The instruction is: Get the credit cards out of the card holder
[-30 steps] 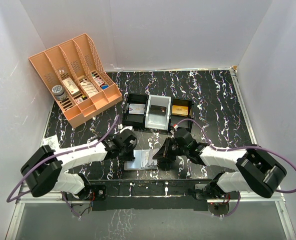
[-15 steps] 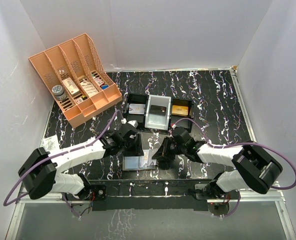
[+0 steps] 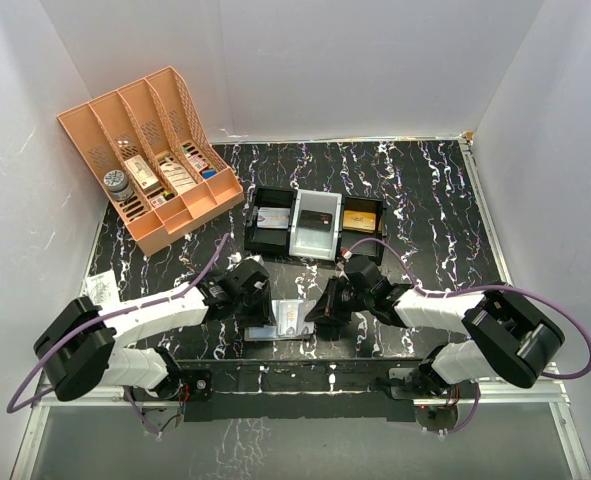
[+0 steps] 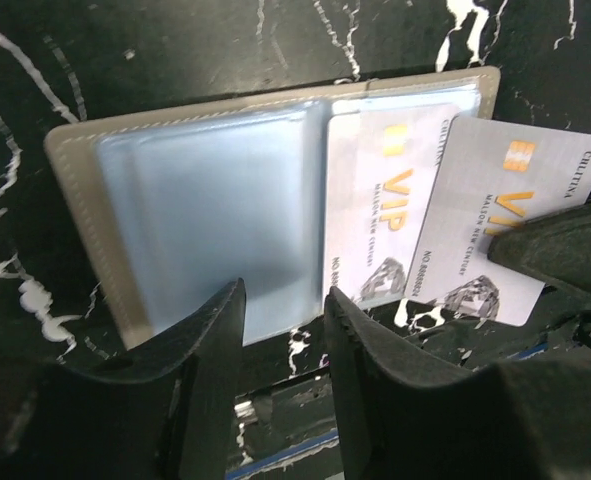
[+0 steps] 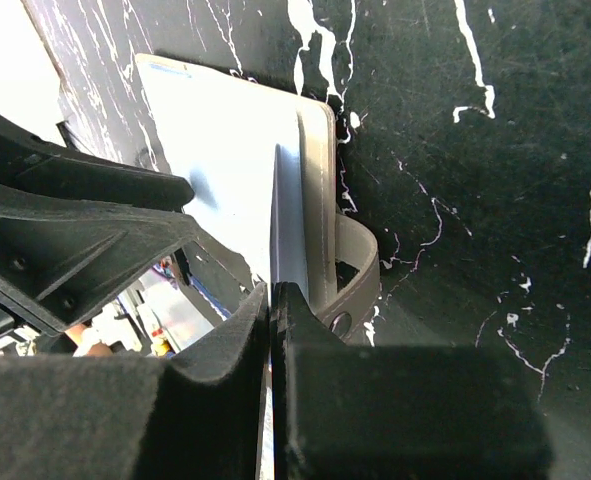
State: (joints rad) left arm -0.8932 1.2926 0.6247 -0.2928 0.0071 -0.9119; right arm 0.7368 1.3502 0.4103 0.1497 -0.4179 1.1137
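Extraction underway: right pincer (image 5: 272,300) clamps a white plastic VIP card (image 4: 505,230), half out of the grey-brown folding card holder (image 4: 225,220) lying open on the counter (image 3: 425,200); left pincer (image 4: 283,300) hovers above it, part-open, empty. Next: pull card clear.

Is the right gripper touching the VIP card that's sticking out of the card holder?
Touching. In the right wrist view the right gripper is shut on the thin edge of the VIP card, with no gap on either side.
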